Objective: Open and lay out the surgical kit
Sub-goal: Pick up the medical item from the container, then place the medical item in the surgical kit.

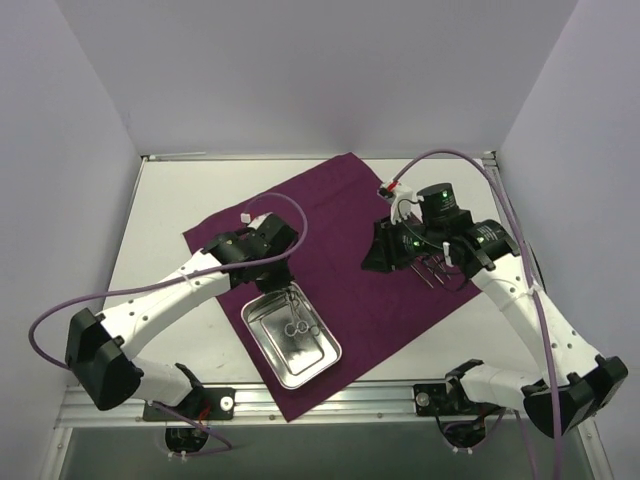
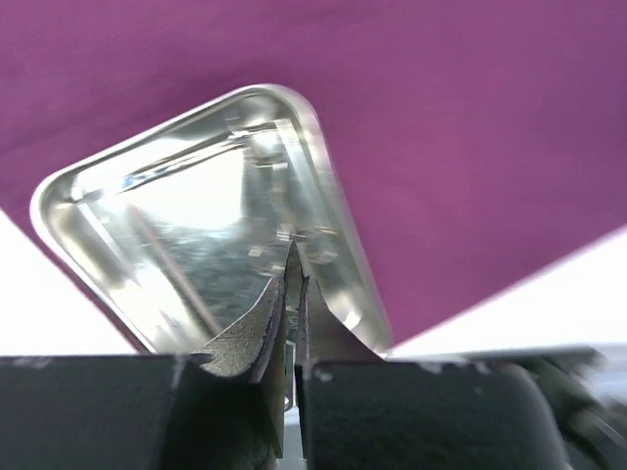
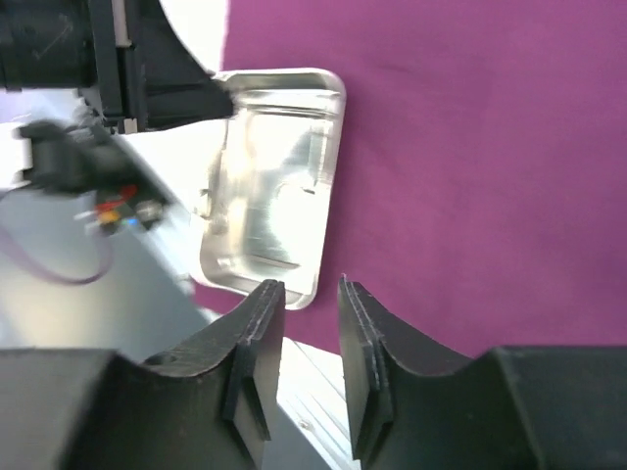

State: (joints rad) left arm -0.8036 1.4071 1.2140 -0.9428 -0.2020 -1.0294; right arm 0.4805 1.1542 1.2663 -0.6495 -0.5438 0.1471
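Observation:
The maroon cloth wrap (image 1: 340, 200) lies spread out flat on the table. The steel tray (image 1: 264, 349) sits on its near part, with a ring-handled instrument (image 1: 297, 328) inside. My left gripper (image 1: 283, 285) hovers at the tray's far end. In the left wrist view it (image 2: 294, 257) is shut, and a thin sliver of metal shows between the fingertips above the tray (image 2: 333, 196). My right gripper (image 1: 383, 255) is over the cloth's right part, beside several instruments (image 1: 435, 270) lying on it. In the right wrist view it (image 3: 312, 284) stands slightly open and holds nothing, with the tray (image 3: 274, 196) beyond.
White walls close in the table on the left, back and right. A metal rail (image 1: 330, 395) runs along the near edge between the arm bases. Bare white tabletop (image 1: 170, 210) lies to the left of the cloth. Purple cables loop off both arms.

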